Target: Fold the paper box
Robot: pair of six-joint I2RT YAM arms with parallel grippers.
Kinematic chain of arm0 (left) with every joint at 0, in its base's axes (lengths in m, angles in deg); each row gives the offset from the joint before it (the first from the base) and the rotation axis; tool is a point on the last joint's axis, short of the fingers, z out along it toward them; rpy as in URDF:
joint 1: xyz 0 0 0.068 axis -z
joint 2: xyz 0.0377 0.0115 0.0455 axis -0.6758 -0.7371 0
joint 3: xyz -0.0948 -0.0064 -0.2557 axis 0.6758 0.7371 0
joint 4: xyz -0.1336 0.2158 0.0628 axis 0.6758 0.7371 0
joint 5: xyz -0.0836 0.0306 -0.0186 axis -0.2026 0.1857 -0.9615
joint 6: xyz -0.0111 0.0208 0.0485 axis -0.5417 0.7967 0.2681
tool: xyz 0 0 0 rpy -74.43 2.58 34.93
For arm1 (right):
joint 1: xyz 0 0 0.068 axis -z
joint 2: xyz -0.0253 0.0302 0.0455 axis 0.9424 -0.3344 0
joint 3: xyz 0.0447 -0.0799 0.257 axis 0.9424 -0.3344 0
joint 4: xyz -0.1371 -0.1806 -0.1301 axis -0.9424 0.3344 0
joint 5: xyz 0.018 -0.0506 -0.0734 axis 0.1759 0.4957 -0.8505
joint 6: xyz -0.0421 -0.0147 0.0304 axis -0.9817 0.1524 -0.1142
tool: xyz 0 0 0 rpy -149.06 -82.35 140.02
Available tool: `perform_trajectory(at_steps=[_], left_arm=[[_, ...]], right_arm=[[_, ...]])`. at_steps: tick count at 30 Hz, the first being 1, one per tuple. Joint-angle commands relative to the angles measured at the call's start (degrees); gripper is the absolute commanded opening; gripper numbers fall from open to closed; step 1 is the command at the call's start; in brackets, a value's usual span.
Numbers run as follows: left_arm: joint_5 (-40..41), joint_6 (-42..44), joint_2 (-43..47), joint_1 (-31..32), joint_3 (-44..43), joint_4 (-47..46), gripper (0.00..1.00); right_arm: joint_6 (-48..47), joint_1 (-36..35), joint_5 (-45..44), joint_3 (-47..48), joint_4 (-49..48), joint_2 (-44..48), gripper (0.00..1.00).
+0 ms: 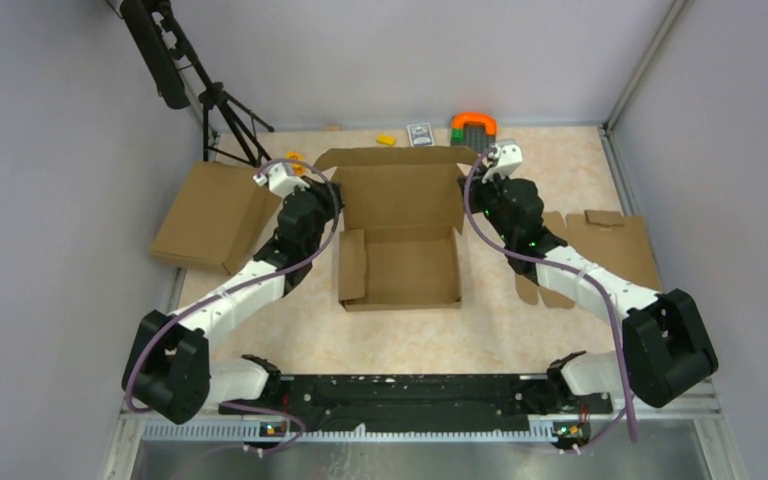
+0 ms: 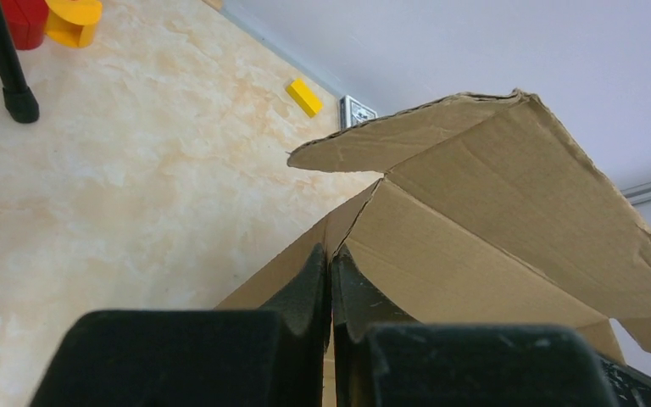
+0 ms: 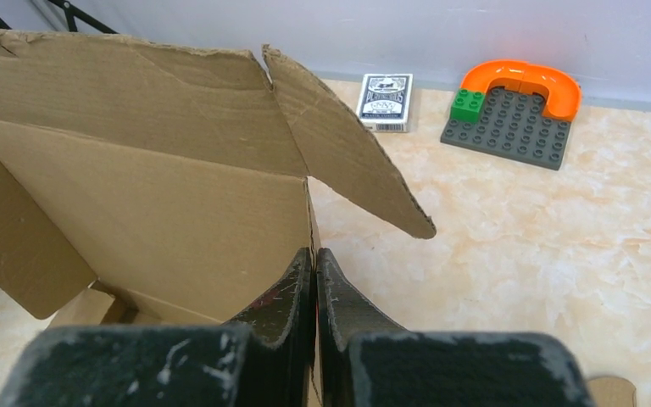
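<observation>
The paper box (image 1: pixel 400 262) is a brown corrugated mailer in the middle of the table, its tray formed and its lid (image 1: pixel 398 195) standing up at the back. My left gripper (image 1: pixel 332 192) is shut on the left side edge of the raised lid; in the left wrist view its jaws (image 2: pixel 331 259) pinch the cardboard edge (image 2: pixel 475 220). My right gripper (image 1: pixel 468 190) is shut on the right side edge of the raised lid; in the right wrist view it (image 3: pixel 314 259) clamps the lid's edge, with the lid's ear flap (image 3: pixel 347 153) hanging outward.
A flat brown box (image 1: pixel 215 215) lies at the left, by a black tripod (image 1: pixel 210 100). A notched cardboard blank (image 1: pixel 600 250) lies at the right under my right arm. At the back wall are a card deck (image 1: pixel 419 133), a yellow brick (image 1: pixel 386 139) and a grey brick plate with an orange arch (image 1: pixel 473 127).
</observation>
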Motion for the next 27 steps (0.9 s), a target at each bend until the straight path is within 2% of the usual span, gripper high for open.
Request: perform_trajectory(at_steps=[1,4,12,19,27], left_arm=[[-2.7,-3.9,1.8,0.6,4.4,-2.9,0.00],[-4.4,-2.9,3.6,0.6,9.5,-9.7,0.00],[-9.1,4.2,8.8,1.3,16.3,-11.7,0.00],[-10.8,3.6,9.0,2.1,18.8,-12.3,0.00],[-9.2,6.9,10.4,3.1,17.9,-6.8,0.00]], right_arm=[[2.4,-1.2,1.2,2.7,0.2,0.2,0.00],[4.2,-1.2,1.8,2.2,1.4,0.6,0.00],[5.8,-1.8,1.9,-0.9,2.9,4.4,0.00],[7.4,-3.6,1.4,-2.6,4.2,5.4,0.00],[8.8,-4.3,0.2,-4.9,5.7,7.4,0.00]])
